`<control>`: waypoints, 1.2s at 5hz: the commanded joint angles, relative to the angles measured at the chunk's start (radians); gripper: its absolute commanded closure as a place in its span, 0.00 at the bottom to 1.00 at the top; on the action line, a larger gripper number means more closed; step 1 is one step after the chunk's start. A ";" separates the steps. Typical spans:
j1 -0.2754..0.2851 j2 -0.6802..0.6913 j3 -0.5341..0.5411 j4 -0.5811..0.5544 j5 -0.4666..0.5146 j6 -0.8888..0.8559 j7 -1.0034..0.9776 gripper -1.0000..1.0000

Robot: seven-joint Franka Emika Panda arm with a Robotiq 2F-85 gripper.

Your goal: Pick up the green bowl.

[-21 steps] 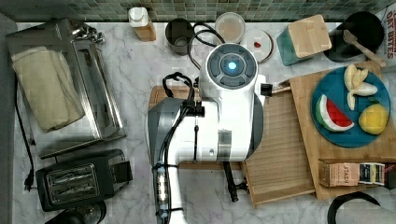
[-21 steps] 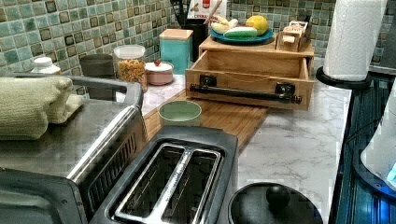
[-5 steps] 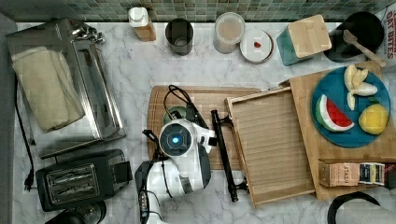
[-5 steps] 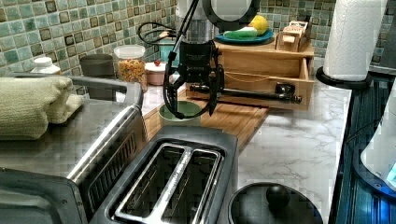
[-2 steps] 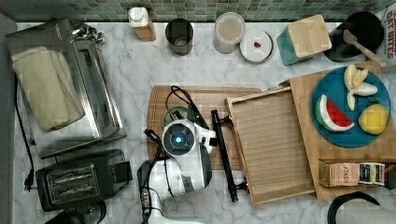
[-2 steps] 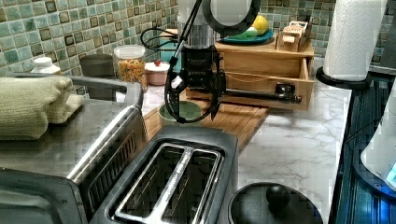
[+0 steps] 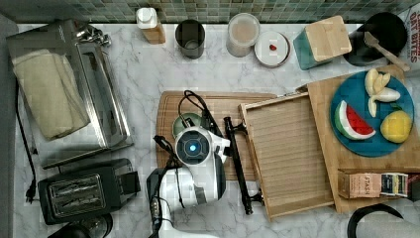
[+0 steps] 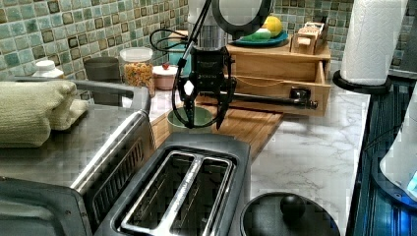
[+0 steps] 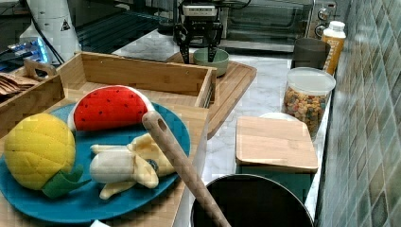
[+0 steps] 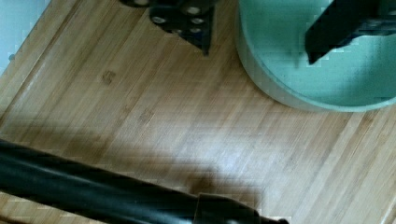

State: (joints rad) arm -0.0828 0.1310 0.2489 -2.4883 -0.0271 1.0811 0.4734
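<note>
Straddling one side of the green bowl's (image 8: 193, 118) rim, gripper (image 8: 202, 114) spread wide — one finger inside the bowl, the other outside over the cutting board (image 8: 251, 125). Bowl resting on the board, near the edge facing the toaster oven (image 7: 94, 94). Reach judged done; closing and lifting left. Wrist view confirms the straddle — top view hides it under the arm.
</note>
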 commanded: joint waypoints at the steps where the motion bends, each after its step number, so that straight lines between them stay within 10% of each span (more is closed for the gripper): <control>1: -0.032 -0.040 0.002 -0.001 0.049 0.007 -0.098 1.00; 4: 0.009 -0.212 0.018 0.007 -0.064 -0.116 0.063 1.00; 6: -0.018 -0.389 0.016 0.163 0.032 -0.373 -0.017 1.00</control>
State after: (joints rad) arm -0.0951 -0.1592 0.2678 -2.4941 0.0005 0.7021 0.4722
